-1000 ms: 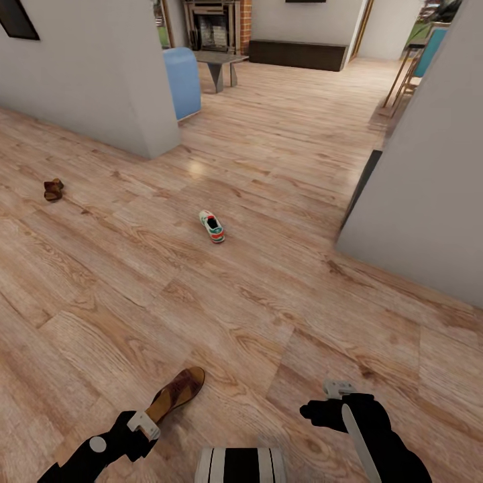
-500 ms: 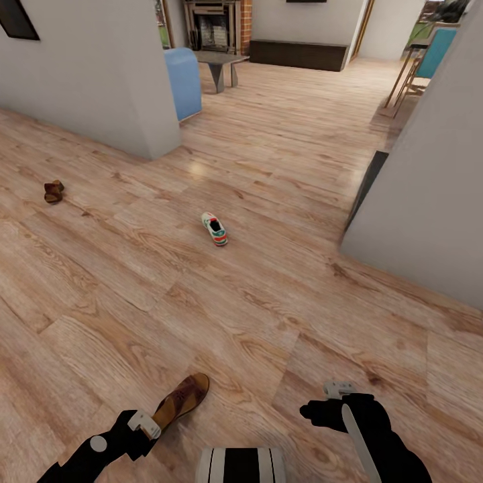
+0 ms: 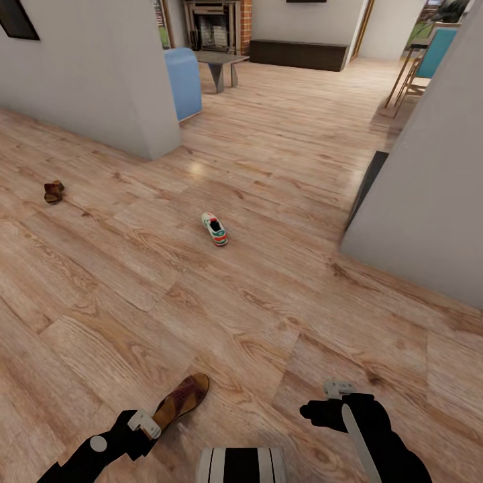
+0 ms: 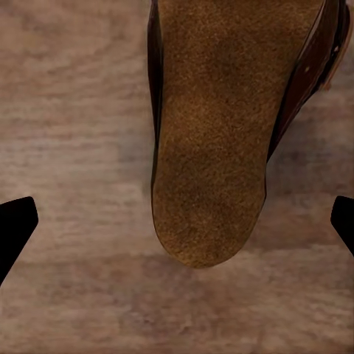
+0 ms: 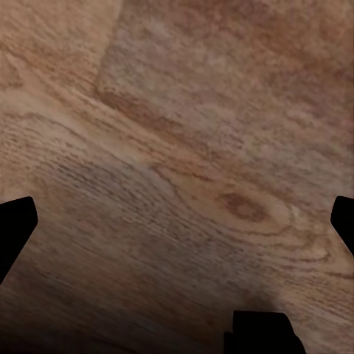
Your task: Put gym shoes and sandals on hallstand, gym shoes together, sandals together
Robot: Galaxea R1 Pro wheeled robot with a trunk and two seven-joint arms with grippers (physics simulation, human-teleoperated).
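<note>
1. Across the corridor floor (image 3: 268,295) lie scattered shoes, none racked yet.
2. Left gripper (image 3: 143,423), jaws wide, hangs over the near sandal (image 3: 180,397), apparently lining up a grasp; right gripper (image 3: 335,389), also wide, idles.
3. One gym shoe (image 3: 215,228) sits mid-floor.
4. Second sandal (image 3: 54,191) lies far left.

Brown sandal (image 3: 180,398) with tan insole; white sneaker (image 3: 214,228), green stripes, red-orange patches; light brown grained floor (image 3: 268,282).
</note>
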